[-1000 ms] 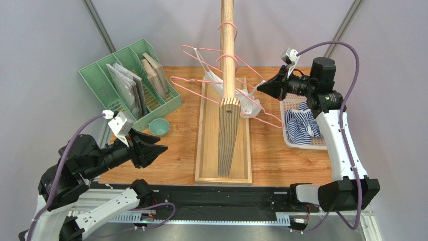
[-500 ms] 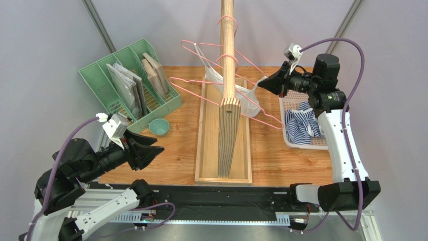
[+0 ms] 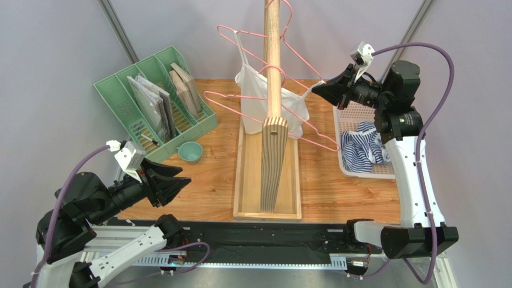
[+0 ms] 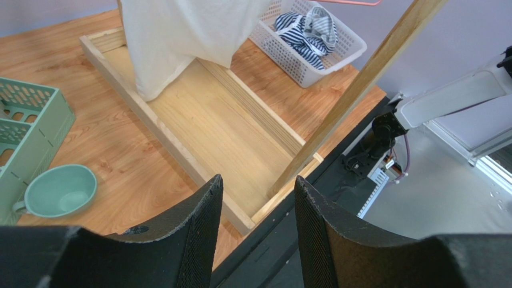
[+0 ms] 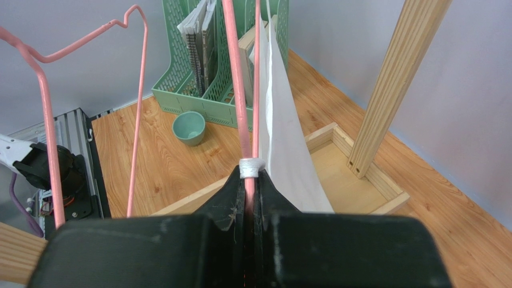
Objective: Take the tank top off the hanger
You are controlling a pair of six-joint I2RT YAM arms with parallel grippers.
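While the left end effector (image 4: 257, 193) gapes, right end effector (image 5: 248, 179) clamps the hanger (image 5: 236, 78).

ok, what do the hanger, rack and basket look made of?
The hanger is a thin pink rod with a smooth sheen, probably coated metal wire, though plastic can't be ruled out. The rack is unpainted light wood; striped layers on its cut end suggest plywood. The basket looks like white plastic with moulded lattice walls.
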